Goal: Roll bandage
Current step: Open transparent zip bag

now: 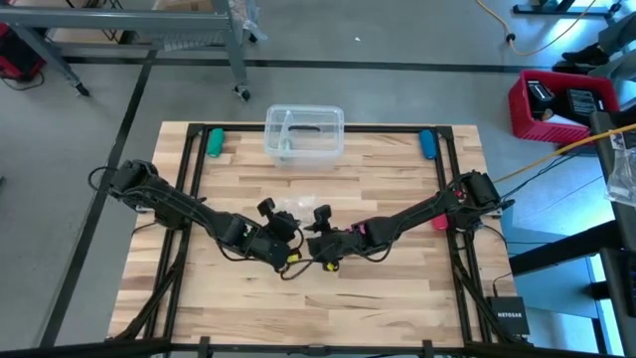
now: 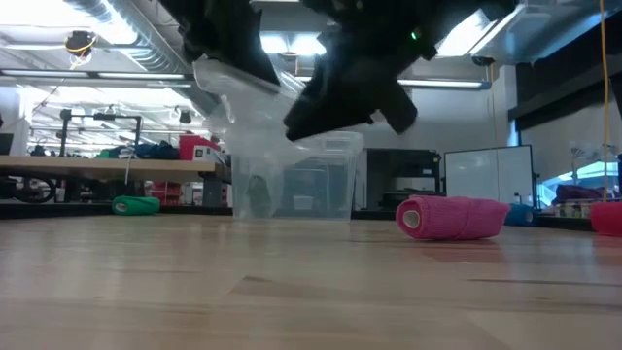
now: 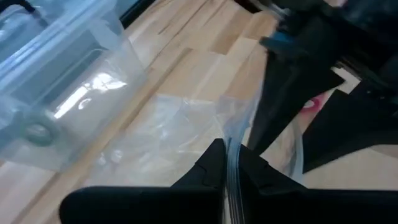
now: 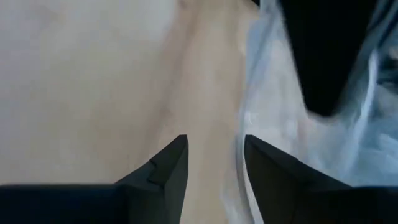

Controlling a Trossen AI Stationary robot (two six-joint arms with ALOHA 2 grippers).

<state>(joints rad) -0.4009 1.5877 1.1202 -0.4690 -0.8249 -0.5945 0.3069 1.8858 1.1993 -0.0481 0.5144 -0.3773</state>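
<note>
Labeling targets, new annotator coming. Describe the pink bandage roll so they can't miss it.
On the wooden table, look past the clear plastic tub. The bandage lies on its side, apart from the tub: a stubby pink fabric cylinder showing a pale core, unlike the green roll.

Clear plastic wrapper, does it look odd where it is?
Yes. The left claw is shut on the clear plastic wrapper, holding it up off the table, while the pink bandage roll lies alone on the wood.
</note>
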